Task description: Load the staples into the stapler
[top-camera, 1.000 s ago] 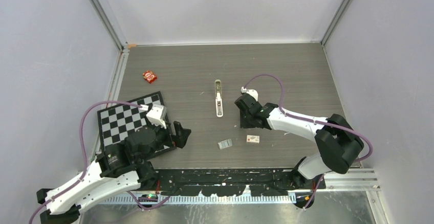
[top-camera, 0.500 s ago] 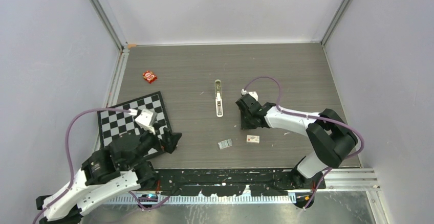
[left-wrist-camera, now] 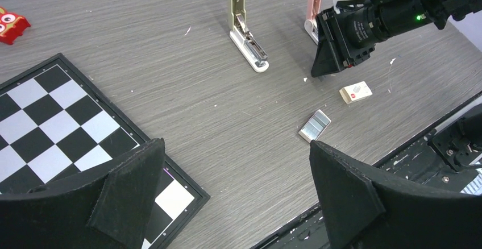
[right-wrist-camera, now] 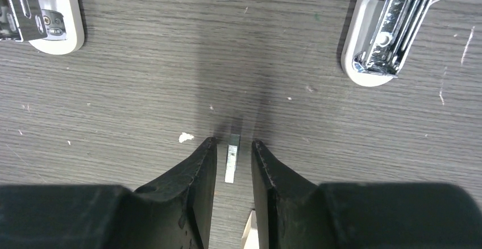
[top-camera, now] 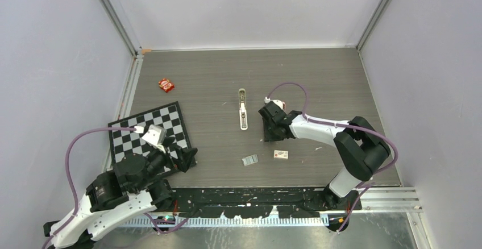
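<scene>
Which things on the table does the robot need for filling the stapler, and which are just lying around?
For the job:
stapler
staples

Just lying about:
chessboard
little red thing
pink stapler
small box

Legible text: none in any view.
Small cream box: red mark, unreadable; near right gripper.
Red packet: cartoon eyes, no words; far beyond left gripper.
Black housing behind right gripper: pale lettering, blurred.
</scene>
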Action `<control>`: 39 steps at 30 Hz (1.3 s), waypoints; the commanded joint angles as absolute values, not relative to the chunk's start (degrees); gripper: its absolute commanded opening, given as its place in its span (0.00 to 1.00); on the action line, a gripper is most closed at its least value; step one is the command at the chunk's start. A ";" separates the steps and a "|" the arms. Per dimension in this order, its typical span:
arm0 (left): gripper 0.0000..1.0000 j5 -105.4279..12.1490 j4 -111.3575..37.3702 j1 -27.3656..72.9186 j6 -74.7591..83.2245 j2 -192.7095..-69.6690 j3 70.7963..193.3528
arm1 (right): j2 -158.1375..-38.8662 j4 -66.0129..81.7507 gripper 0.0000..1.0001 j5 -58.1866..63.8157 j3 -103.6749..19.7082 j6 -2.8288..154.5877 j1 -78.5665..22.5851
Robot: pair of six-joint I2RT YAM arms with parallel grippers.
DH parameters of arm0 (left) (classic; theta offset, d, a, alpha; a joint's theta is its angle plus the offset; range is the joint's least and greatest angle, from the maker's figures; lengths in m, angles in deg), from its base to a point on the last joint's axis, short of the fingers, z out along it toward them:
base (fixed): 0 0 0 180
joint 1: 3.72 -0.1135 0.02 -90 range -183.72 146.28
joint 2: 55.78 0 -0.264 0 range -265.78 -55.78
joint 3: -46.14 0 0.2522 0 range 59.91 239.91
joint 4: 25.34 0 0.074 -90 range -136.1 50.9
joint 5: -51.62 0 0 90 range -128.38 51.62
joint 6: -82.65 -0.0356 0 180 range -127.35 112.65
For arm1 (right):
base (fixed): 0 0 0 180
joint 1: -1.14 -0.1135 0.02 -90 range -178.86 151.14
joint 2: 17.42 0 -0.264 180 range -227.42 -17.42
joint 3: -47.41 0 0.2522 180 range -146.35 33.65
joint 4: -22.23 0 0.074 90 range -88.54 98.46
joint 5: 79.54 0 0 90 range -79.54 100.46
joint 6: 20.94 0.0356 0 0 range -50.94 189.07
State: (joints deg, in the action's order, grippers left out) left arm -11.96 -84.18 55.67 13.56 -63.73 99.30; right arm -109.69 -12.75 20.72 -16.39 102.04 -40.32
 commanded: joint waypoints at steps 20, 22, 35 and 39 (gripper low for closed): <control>1.00 -12.03 -83.28 55.84 12.86 -64.40 99.73 | -103.61 -17.83 0.26 24.47 -14.86 99.48 -37.18; 1.00 -12.06 -83.34 55.85 12.87 -64.39 99.72 | -103.24 -17.45 0.26 24.12 -14.21 99.54 -36.64; 1.00 -11.71 -83.21 55.87 12.95 -64.91 99.73 | -99.97 -17.08 0.32 18.82 -15.74 101.15 -36.24; 1.00 -11.60 -83.23 55.86 13.04 -64.71 99.68 | -101.13 -16.31 0.31 17.53 -15.91 101.70 -36.72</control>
